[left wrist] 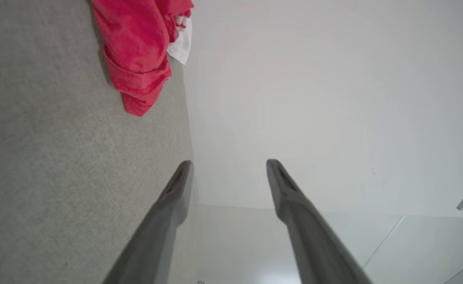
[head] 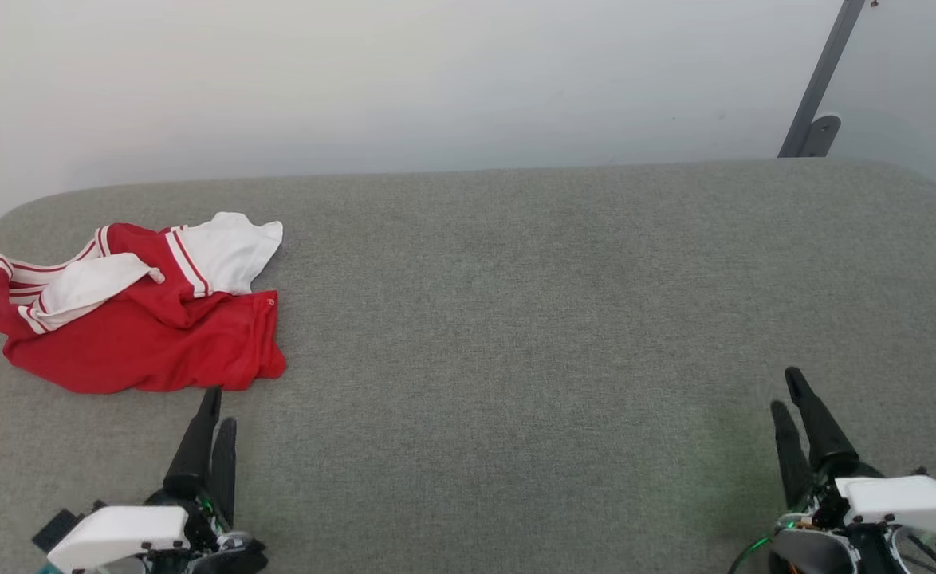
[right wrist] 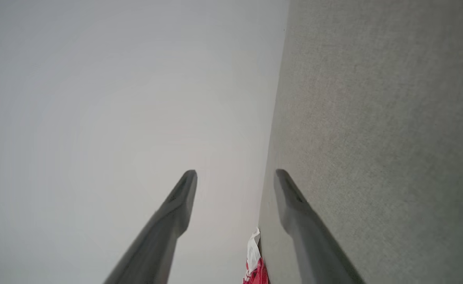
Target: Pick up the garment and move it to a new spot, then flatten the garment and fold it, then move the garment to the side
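Lying crumpled on the left part of the grey padded surface [head: 516, 319] is one garment [head: 137, 319], red with white sleeves and striped trim. Just below the garment's lower right corner is the left gripper [head: 221, 408], close to it but not touching. Its two dark fingers stand apart with nothing between them, as the left wrist view confirms. Far to the right of the garment, well apart from it, is the right gripper [head: 785, 391]. Its two fingers are also spread and empty. Two grippers in total, neither holds the garment.
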Controlling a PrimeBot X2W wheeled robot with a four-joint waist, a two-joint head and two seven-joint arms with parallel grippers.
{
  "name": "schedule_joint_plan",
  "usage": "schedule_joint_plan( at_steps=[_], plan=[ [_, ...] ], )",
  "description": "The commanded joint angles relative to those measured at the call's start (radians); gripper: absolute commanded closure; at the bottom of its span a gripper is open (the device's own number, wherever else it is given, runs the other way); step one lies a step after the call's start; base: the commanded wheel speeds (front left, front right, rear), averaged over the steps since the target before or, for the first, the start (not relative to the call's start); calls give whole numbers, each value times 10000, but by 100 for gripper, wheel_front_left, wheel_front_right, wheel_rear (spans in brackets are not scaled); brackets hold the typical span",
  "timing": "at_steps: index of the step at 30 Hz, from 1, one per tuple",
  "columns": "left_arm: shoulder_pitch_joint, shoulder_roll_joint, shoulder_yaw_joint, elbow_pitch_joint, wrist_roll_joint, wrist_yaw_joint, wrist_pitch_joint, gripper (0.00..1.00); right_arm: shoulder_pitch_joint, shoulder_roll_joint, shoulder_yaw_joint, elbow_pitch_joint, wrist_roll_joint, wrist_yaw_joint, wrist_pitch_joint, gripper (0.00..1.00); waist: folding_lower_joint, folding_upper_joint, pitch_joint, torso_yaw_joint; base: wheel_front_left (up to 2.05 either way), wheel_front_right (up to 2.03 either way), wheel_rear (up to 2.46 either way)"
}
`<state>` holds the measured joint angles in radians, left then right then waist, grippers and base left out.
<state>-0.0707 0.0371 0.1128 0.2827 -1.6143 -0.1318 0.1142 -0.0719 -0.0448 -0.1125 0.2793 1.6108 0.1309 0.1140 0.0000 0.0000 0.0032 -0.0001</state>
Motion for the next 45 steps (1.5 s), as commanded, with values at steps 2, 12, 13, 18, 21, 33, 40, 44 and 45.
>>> schedule_joint_plan(
  at_steps=[2, 12, 13, 18, 21, 33, 40, 44, 45],
  plan=[
    [-136, 135, 30, -106, 79, 0, -74, 0, -198, -20, 3, -53, -25, 0, -82, 0, 0, 0, 3, 4, 0, 0, 0],
    [-265, 753, -256, -169, 920, 2, -634, 0, -561, -251, 299, 26, -840, 0, -619, 0, 0, 0, 20, 25, 0, 0, 0],
    [-275, 822, -312, -149, 1080, 2, -689, 0, -594, -278, 345, 42, -978, 0, -675, 0, 0, 0, 22, 27, 0, 0, 0],
    [-334, 1033, -348, -125, 2114, 3, -921, 0, -755, -438, 526, 143, -1875, 0, -922, 0, 0, 0, 44, 43, 0, 0, 0],
    [-334, 1111, -310, -157, 3167, 4, -1094, 0, -877, -497, 588, 146, -2800, 0, -1095, 0, 0, 0, 69, 54, 0, 0, 0],
    [-211, 1284, -432, -336, 5735, 6, -1529, 0, -1060, -411, 426, 64, -5821, 0, -1529, 0, 0, 0, 122, 83, 0, 0, 0],
    [-186, 1448, -550, -445, 7363, 7, -1812, 0, -1090, -329, 313, -66, -7947, -1, -1816, 0, 0, 0, 162, 101, 0, 0, 0],
    [-150, 1506, -578, -441, 8057, 8, -1945, 0, -1092, -307, 258, -88, -9014, -1, -1948, 0, 0, 0, 171, 94, 0, 0, 0],
    [-143, 1525, -600, -426, 8233, 8, -1980, 0, -1097, -303, 241, -71, -9281, -1, -1982, 0, 0, 0, 175, 91, 0, 0, 0]
  ],
)
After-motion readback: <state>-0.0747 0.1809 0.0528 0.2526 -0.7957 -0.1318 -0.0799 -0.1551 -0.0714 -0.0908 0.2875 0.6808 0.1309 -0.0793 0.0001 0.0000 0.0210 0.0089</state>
